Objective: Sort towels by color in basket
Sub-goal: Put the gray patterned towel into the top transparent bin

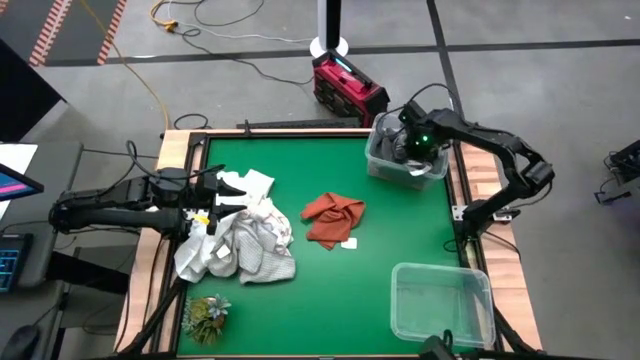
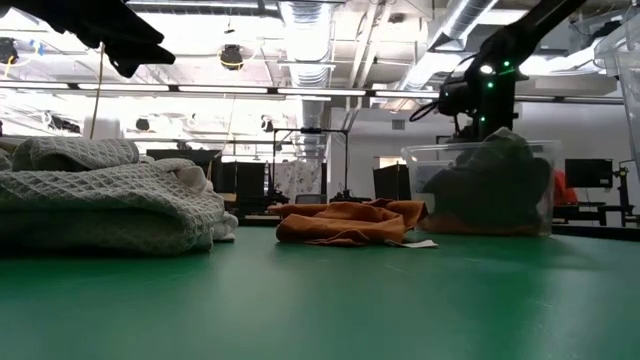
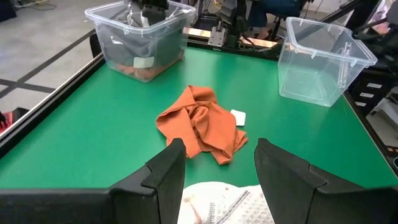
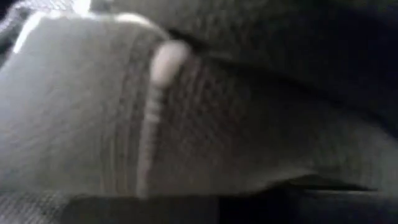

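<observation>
The right end effector [image 1: 412, 150] is pressing, closed, into dark grey towels [image 2: 490, 190] inside the clear plastic bin [image 1: 378, 163]; lifting, it is risking snagging cloth out. The left end effector [image 3: 217, 165], fingers apart, is hovering over the white and pale grey waffle towels [image 1: 240, 245], well left of that bin.

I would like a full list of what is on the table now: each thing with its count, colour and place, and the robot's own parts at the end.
rust-orange towel: one, rust-orange, crumpled near the middle of the table
pale towels: a heap, exact count unclear, white and pale grey, left side of the table
dark towel: at least one, dark grey, inside the far bin
far bin: one, clear plastic, far right corner
near bin: one, clear plastic, empty, near right corner
leafy tuft: one, green, near left corner
table: one, green top with wooden border
left tool: open, above the pale heap
right tool: shut, down in the far bin among the dark cloth
</observation>
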Available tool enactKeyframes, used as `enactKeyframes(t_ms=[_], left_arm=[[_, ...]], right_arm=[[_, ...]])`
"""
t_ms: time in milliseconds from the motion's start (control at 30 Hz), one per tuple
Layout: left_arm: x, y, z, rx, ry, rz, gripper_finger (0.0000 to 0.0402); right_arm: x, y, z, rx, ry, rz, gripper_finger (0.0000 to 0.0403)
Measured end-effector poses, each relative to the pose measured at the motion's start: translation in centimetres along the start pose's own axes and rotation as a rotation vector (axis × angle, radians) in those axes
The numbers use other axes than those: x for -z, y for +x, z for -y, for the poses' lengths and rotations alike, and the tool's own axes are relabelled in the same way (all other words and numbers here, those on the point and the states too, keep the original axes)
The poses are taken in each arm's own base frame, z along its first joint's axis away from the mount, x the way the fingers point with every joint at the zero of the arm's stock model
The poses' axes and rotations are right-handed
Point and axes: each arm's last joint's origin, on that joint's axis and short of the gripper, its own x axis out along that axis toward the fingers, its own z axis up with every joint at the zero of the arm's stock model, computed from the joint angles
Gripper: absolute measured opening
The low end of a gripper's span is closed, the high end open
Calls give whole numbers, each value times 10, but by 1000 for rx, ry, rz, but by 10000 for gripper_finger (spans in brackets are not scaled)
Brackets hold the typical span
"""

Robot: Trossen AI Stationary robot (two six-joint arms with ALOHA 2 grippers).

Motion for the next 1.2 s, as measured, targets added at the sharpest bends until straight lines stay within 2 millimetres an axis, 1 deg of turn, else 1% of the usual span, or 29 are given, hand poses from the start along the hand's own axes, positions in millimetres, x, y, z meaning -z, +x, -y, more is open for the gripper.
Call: enactKeyframes(t_ms=[67,100,133,200,267,400,500,633,767,867,1000,1100,1200], left_arm=[[0,0,0,0,-1,-1,180],[0,0,0,0,-1,-1,180],[0,0,0,1,-1,-1,180],[0,0,0,5,-3,-2,180],[0,0,0,8,-3,-2,180],[0,0,0,10,-3,-1,180],[0,0,0,12,-3,-2,180],[0,0,0,13,-3,-4,180],[0,0,1,20,-2,-5,180],[0,0,1,20,-2,-6,180],[0,0,1,20,-2,-5,180],[0,0,1,20,-2,-5,180],[0,0,1,19,-2,-5,180]], right_arm=[[-2,1,-4,-111,17,-4,26],[-2,1,-4,-137,18,-14,26],[-2,0,-5,-136,16,-16,25],[-2,-10,-5,-145,12,-15,28],[-4,-18,-5,-139,14,-4,39],[-10,-29,-13,-153,-14,53,63],[-10,-22,-17,-142,-26,35,68],[-7,-3,-17,-115,-33,-11,69],[-5,17,-21,-80,-62,-61,71],[-6,25,-22,-69,-74,-75,72],[-6,23,-22,-72,-87,-67,72],[-4,13,-20,-80,-103,-49,72],[-2,-2,-18,-93,-122,-22,72]])
